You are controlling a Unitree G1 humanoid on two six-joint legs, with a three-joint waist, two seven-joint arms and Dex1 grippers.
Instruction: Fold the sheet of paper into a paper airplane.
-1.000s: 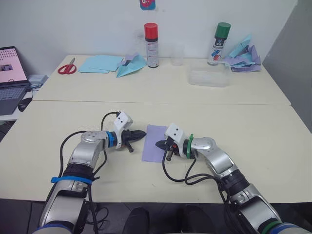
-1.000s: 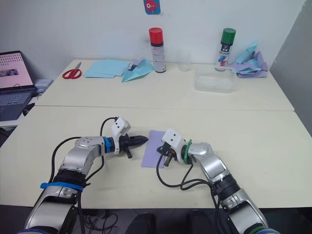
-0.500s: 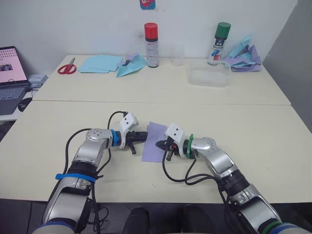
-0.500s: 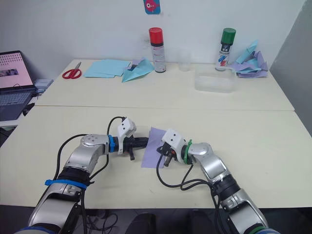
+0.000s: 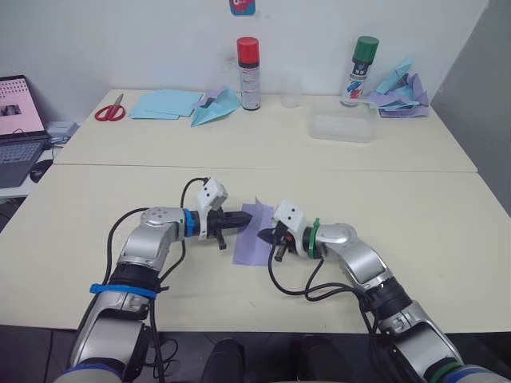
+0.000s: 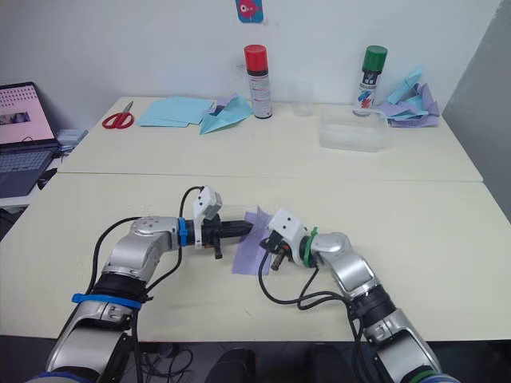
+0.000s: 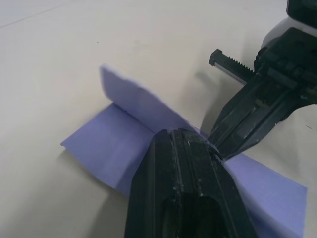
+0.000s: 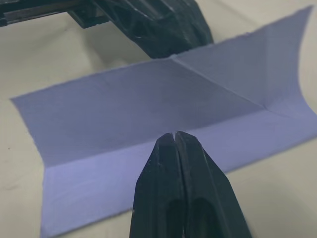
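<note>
I see two cream tables [image 5: 383, 199] pushed together against a white wall [image 5: 160, 40] — the sheet of paper [image 5: 254, 238] lies near the front middle of the near one, its far-left corner lifted. My left gripper [image 5: 246, 218] has its fingers pressed together at that raised edge; whether it pinches the paper I cannot tell. My right gripper [image 5: 264, 236] rests on the sheet, fingers together. Far table — scissors [image 5: 109, 111], light blue sheets [image 5: 164, 103], two spray cans, clear tub [image 5: 343, 128].
</note>
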